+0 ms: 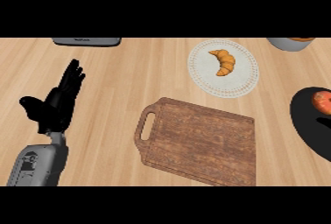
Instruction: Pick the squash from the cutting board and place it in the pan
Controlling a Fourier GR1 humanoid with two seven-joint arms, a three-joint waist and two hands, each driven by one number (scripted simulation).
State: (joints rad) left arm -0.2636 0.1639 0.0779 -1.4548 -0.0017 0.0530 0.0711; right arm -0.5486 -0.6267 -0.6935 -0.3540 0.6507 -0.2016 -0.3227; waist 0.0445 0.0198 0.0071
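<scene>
While one left hand rests open, one cutting board (bare) lies beside.

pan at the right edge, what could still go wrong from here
1. The pan is cut off by the view's right edge, and the orange-red item in it lies partly out of sight, so whether it sits securely can't be judged.
2. The right hand is barely visible, so its distance from the pan is unknown.
3. The open left hand rests beside the cutting board; a sweep could shift it.
</scene>
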